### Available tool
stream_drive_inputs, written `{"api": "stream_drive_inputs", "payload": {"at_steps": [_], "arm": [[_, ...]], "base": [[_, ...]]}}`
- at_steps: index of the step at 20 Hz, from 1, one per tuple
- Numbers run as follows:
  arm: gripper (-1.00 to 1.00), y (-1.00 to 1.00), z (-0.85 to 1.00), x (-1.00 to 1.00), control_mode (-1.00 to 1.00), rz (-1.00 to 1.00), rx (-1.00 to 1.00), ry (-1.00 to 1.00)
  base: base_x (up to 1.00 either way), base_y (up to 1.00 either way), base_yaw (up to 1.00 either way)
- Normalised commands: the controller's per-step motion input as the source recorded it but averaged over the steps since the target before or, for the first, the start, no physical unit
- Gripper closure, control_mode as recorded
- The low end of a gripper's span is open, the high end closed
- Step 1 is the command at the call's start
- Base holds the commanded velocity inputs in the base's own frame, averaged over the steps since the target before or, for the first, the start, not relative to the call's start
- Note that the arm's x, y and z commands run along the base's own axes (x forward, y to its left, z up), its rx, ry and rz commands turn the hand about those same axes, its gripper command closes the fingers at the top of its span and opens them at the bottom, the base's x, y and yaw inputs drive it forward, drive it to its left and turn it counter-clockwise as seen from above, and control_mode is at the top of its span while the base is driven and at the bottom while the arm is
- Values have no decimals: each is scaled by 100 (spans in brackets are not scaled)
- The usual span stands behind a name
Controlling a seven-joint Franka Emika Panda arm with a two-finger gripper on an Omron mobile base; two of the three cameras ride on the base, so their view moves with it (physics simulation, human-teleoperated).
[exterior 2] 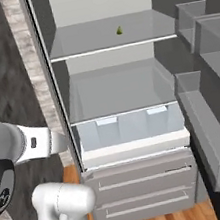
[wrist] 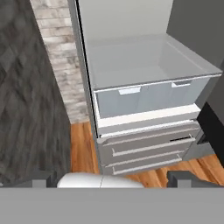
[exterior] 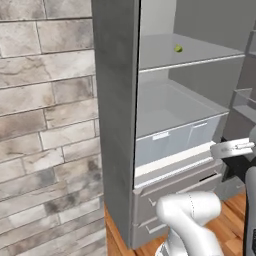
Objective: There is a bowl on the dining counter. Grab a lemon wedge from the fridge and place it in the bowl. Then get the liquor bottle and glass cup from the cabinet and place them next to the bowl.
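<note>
The fridge (exterior 2: pixel 119 95) is seen open, with two shelves and two drawers. One lemon wedge (exterior: pixel 177 49) is seen on the top shelf (exterior 2: pixel 95 37). The end effector (wrist: pixel 111 178) is held wide apart, with nothing in it.

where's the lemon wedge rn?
The small yellow-green lemon wedge sits on the open fridge's upper grey shelf, near its middle, above the clear crisper drawers, in both base views.

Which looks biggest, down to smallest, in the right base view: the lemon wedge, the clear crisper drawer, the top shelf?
1. Top shelf and crisper drawer: similar apparent size; the drawer sits farther from the camera, so unranked.
2. Lemon wedge: a tiny speck.
</note>
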Motion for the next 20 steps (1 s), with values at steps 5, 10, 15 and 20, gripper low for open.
{"api": "stream_drive_inputs", "payload": {"at_steps": [5,10,15,20], "arm": [[-100,0,0,0,100,0,0,0],[-100,0,0,0,100,0,0,0],[-100,0,0,0,100,0,0,0],[-100,0,0,0,100,0,0,0]], "base": [[0,-60,35],[24,-40,24],[13,-43,14],[32,-34,3]]}}
